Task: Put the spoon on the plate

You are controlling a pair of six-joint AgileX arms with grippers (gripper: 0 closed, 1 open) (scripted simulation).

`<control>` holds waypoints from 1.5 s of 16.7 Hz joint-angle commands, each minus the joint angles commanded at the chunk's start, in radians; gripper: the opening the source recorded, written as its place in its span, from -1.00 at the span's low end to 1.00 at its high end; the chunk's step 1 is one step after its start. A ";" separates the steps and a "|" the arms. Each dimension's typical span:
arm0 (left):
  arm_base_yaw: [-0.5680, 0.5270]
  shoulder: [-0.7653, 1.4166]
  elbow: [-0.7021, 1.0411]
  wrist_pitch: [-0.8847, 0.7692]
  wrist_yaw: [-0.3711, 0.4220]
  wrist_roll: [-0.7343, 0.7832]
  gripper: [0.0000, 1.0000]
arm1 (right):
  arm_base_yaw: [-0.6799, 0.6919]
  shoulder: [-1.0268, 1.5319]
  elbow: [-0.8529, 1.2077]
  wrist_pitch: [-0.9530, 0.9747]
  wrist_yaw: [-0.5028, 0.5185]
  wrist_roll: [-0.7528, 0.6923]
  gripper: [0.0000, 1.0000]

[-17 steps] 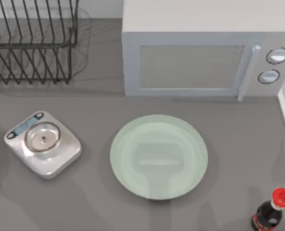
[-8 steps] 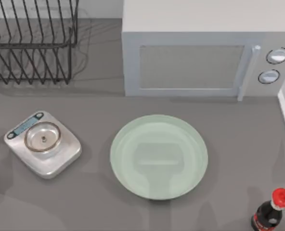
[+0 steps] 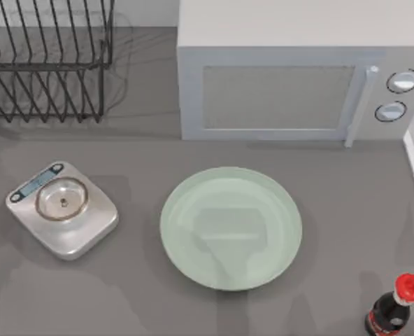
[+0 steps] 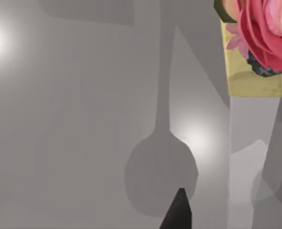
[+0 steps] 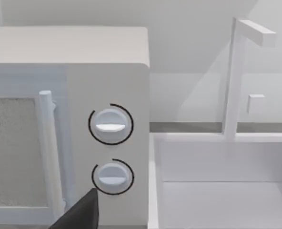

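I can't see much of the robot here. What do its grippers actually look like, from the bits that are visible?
Very little shows. In the left wrist view, the left gripper's fingertip is a dark, nearly black wedge tapering to a point. In the right wrist view, the right gripper's fingertip is a similar dark grey, matte, angular wedge. No cables or markings are visible on either.

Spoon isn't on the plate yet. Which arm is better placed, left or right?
Left, most likely. Its wrist view has the spoon close up above the table, casting a spoon-shaped shadow. The right arm's wrist view faces the microwave and sink. The plate lies bare.
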State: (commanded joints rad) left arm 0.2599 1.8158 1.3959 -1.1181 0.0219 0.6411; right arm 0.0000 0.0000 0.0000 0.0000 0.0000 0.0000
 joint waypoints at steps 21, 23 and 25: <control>-1.044 0.385 0.438 -0.069 0.007 0.154 -1.00 | 0.000 0.000 0.000 0.000 0.000 0.000 1.00; -1.045 0.383 0.436 -0.070 0.011 0.156 -1.00 | 0.000 0.000 0.000 0.000 0.000 0.000 1.00; -1.049 0.380 0.432 -0.072 0.019 0.158 -1.00 | 0.000 0.000 0.000 0.000 0.000 0.000 1.00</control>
State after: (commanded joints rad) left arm -0.7888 2.1954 1.8282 -1.1896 0.0410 0.7996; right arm 0.0000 0.0000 0.0000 0.0000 0.0000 0.0000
